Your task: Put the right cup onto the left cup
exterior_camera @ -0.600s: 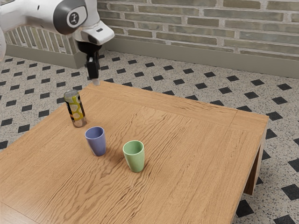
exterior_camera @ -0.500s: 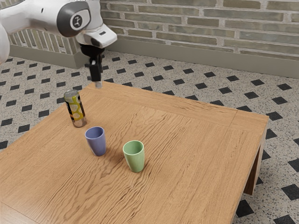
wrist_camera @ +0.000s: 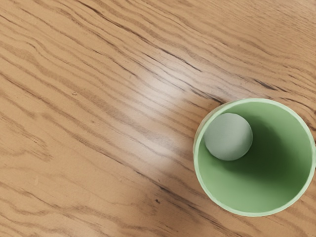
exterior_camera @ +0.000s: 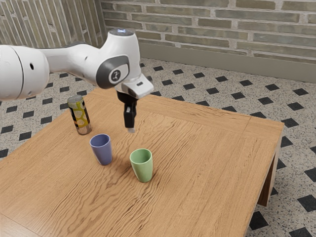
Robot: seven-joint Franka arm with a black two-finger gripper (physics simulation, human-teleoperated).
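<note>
Brick wall, speckled floor with dark diamonds, wood table. Green cup upright on table, near, to exterior view's right of blue cup, also upright, the two apart. Yellow-black can farther back, exterior view's left. Claw above table, apart from both cups; can't tell if spread or pressed together.

The middle cup stands on the table, between the drink can and the other cup, touching neither. From it, the drink can is behind and to the exterior view's left; the other cup is nearer the camera, to the exterior view's right. Well behind it rises the wall.
</note>
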